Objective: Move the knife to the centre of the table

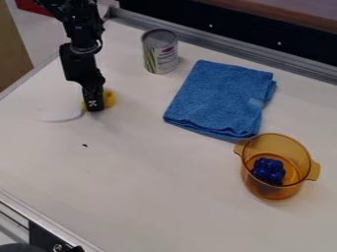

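Jaws of our gripper [94, 106] were at knife [110, 98] | state: we couldn't tell | blue cloth [217, 101] lay between can [160, 56] and pot [266, 193]

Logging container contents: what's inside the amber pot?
A cluster of dark blue, rounded shapes sits at the bottom of the amber pot. Whether anything lies beneath the cluster can't be seen; it covers that spot.
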`<state>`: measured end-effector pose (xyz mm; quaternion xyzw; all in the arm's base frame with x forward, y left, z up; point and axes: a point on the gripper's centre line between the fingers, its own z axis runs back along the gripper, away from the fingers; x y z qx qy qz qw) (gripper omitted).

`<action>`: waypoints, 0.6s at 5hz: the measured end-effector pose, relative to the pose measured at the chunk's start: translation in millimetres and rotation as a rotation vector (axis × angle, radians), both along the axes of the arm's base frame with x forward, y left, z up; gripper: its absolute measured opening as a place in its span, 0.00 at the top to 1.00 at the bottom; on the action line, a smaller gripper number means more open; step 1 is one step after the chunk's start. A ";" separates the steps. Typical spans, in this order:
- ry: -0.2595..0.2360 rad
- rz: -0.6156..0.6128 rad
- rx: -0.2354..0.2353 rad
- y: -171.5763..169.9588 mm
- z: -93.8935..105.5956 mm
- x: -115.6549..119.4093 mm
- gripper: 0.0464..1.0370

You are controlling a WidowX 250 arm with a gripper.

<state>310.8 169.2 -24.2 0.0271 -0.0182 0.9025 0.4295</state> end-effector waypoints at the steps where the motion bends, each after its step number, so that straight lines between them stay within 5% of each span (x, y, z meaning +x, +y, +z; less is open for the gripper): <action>1: -0.009 -0.150 0.006 -3.5 -2.6 1.6 0.66; 2: 0.040 -0.289 -0.008 -10.9 -2.4 -1.7 0.66; 3: 0.157 -0.542 -0.041 -42.0 0.8 -5.9 0.66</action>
